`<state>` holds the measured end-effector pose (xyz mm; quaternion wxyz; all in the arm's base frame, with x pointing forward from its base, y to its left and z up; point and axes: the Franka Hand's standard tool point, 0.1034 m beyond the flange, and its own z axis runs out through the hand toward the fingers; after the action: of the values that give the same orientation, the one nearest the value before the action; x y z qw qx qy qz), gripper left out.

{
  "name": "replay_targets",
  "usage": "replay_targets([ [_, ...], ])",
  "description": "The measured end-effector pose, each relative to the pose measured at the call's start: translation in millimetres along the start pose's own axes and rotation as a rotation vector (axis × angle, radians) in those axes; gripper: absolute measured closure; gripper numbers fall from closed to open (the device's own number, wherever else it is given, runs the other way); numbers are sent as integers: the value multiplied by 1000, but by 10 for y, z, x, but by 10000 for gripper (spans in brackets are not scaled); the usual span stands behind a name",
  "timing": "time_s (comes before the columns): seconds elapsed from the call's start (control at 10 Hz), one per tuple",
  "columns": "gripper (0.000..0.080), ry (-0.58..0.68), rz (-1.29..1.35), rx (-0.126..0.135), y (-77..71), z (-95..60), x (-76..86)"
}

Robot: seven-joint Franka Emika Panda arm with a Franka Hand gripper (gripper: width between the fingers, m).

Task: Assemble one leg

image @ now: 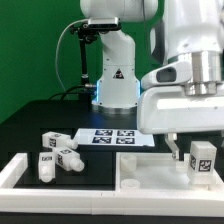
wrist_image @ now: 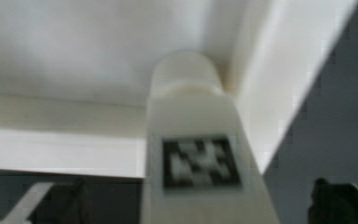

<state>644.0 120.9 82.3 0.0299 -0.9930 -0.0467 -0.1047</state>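
Over the big white panel, at its end on the exterior view's right, the leg is standing up. The tool is hanging around the leg, its fingers spread wide and not touching it. Other white posts are lying beside the panel.
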Motion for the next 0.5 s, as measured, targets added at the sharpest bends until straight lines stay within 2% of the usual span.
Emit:
replay_targets([
  [0.2, 151, -192, 27, 11, -21, -5, -49],
  [0.3, 151, -252, 32, 11, 21, -14, -4],
  [0.4, 150, -276, 39, 9, 78, -12, 22],
  [0.5, 150, -238, 43, 6, 95, 11, 56],
])
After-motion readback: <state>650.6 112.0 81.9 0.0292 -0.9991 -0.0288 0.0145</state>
